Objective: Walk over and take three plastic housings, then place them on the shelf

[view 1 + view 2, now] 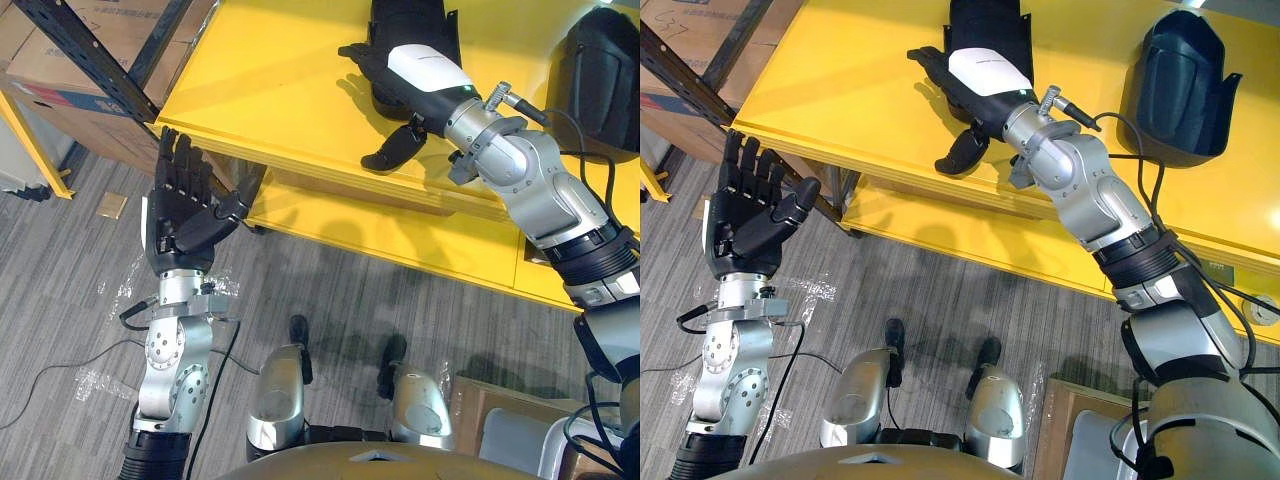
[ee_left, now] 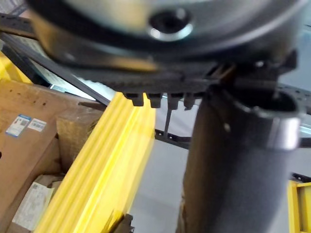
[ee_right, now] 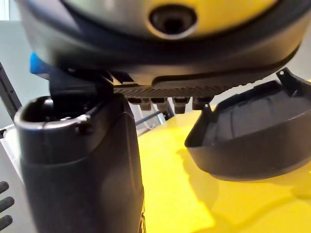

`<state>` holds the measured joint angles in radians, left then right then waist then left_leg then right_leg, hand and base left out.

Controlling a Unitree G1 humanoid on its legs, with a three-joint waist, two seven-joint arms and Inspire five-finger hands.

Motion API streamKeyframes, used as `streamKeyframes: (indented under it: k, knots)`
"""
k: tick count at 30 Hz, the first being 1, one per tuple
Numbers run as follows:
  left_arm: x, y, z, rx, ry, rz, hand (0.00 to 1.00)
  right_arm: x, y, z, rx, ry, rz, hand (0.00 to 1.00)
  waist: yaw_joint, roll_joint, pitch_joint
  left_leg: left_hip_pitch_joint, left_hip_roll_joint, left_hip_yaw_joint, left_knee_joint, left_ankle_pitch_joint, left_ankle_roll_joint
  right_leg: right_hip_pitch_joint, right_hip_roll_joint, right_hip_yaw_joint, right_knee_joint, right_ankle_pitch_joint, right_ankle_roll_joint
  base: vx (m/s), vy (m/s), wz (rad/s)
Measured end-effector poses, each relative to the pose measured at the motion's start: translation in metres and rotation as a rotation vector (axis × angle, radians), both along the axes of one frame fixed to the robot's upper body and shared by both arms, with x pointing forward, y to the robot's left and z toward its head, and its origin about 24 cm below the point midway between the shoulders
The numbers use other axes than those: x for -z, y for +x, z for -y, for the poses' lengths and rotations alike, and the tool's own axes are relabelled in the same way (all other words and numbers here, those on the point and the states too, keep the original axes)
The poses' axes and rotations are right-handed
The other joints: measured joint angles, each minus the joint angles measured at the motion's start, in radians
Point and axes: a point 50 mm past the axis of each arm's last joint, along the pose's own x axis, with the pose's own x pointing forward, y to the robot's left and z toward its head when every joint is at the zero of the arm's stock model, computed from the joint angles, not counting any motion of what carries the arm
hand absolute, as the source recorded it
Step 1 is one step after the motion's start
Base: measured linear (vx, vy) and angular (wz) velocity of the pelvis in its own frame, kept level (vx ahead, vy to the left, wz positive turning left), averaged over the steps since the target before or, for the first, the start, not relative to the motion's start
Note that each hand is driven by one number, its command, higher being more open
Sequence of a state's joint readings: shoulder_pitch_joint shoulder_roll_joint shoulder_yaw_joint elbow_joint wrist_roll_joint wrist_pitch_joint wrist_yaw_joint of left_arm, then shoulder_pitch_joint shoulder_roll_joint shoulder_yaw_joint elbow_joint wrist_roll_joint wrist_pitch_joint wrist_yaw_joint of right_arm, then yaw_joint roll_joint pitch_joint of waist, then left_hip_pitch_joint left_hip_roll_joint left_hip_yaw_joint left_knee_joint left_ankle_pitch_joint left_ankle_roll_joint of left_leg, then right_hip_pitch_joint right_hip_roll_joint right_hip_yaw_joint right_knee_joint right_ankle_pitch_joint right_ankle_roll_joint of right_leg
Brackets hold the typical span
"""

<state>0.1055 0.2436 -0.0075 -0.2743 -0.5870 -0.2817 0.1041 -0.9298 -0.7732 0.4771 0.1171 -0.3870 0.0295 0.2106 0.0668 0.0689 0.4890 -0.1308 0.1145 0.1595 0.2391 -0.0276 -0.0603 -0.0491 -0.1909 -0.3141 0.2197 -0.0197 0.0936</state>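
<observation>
Right hand (image 1: 420, 70) spread wide, empty, plastic housing (image 3: 243, 141) right beside it: likely lining up grab. Left hand (image 1: 185, 215) wide, empty, beside yellow shelf (image 1: 260, 90) edge: spare. Second housing (image 1: 1180, 80) well apart from right hand.

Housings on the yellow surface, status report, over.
Right hand open, right beside one housing, no grip. Left hand open, empty, raised beside yellow surface. Second housing untouched. Nothing in the way.
</observation>
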Motion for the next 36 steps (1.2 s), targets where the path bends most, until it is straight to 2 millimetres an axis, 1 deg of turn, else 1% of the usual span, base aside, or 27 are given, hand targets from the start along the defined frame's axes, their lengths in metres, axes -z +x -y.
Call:
streamKeyframes:
  k: [3,9,16,19,22,24,27,29,31,32,36]
  knots:
    - [0.003,-0.002,0.001,0.003,-0.001,-0.014,1.0,0.001,0.001,0.001,0.017,0.01,0.007,1.0,0.002,0.0,0.0,0.0,0.0,0.0,-0.003,0.001,0.0,0.0,0.0,-0.002,0.001,0.0,0.0,-0.02,-0.002,0.02]
    - [0.005,-0.002,0.005,0.023,-0.002,-0.021,1.0,-0.002,0.005,0.007,0.063,0.008,0.043,1.0,0.014,-0.003,0.0,0.002,-0.002,-0.004,-0.04,0.03,-0.001,-0.009,0.0,-0.012,0.003,-0.001,-0.002,-0.03,-0.016,0.05]
    - [0.006,-0.003,0.005,0.023,-0.002,-0.027,1.0,-0.003,0.006,0.009,0.081,0.031,0.089,1.0,0.014,-0.006,0.0,0.002,-0.001,-0.003,-0.054,0.04,-0.002,-0.016,0.0,-0.012,0.004,0.002,-0.005,0.0,0.0,0.0]
    - [0.006,-0.003,0.005,0.023,-0.002,-0.028,1.0,-0.006,0.006,0.013,0.096,0.058,0.115,1.0,0.013,-0.013,0.002,0.002,-0.001,-0.002,-0.058,0.041,-0.002,-0.018,0.0,-0.012,0.004,0.003,-0.004,0.0,0.0,0.0]
    - [0.007,-0.003,0.006,0.025,-0.002,-0.029,1.0,-0.012,0.004,0.023,0.136,0.1,0.134,1.0,0.013,-0.022,0.003,0.003,-0.001,-0.002,-0.067,0.043,-0.003,-0.02,0.0,-0.012,0.001,0.003,-0.004,0.01,-0.004,0.0]
    - [0.007,-0.003,0.006,0.024,-0.003,-0.03,1.0,-0.013,0.005,0.027,0.176,0.084,0.144,1.0,0.012,-0.028,0.002,0.004,-0.001,0.0,-0.067,0.045,-0.003,-0.02,0.0,-0.011,0.0,0.003,-0.004,0.03,-0.012,-0.01]
    - [0.007,-0.003,0.006,0.024,-0.003,-0.03,1.0,-0.012,0.004,0.035,0.216,0.106,0.122,1.0,0.011,-0.033,0.002,0.005,-0.001,0.001,-0.068,0.045,-0.003,-0.019,0.0,-0.011,-0.002,0.003,-0.004,0.0,0.0,0.0]
    - [0.007,-0.003,0.006,0.023,-0.002,-0.031,1.0,-0.008,0.004,0.039,0.241,0.108,0.083,1.0,0.011,-0.033,0.002,0.007,-0.001,0.001,-0.069,0.044,-0.003,-0.017,-0.001,-0.011,-0.002,0.002,-0.004,0.0,0.0,0.0]
    - [0.008,-0.003,0.006,0.022,-0.002,-0.035,1.0,-0.005,0.004,0.04,0.241,0.097,0.051,1.0,0.009,-0.033,0.002,0.009,-0.002,0.001,-0.07,0.044,-0.003,-0.017,-0.001,-0.011,0.0,0.002,-0.005,-0.02,0.0,-0.01]
    - [0.008,-0.003,0.006,0.022,-0.002,-0.035,1.0,-0.005,0.004,0.04,0.243,0.09,0.036,0.0,0.009,-0.033,0.002,0.01,-0.002,0.001,-0.071,0.044,-0.003,-0.017,-0.001,-0.011,0.003,0.001,-0.006,0.0,0.0,0.0]
    - [0.008,-0.004,0.005,0.022,-0.001,-0.039,1.0,-0.003,0.004,0.042,0.25,0.078,0.006,0.0,0.012,-0.033,0.002,0.01,-0.002,-0.001,-0.075,0.045,-0.004,-0.017,0.0,-0.012,0.005,0.0,-0.007,-0.02,-0.002,0.01]
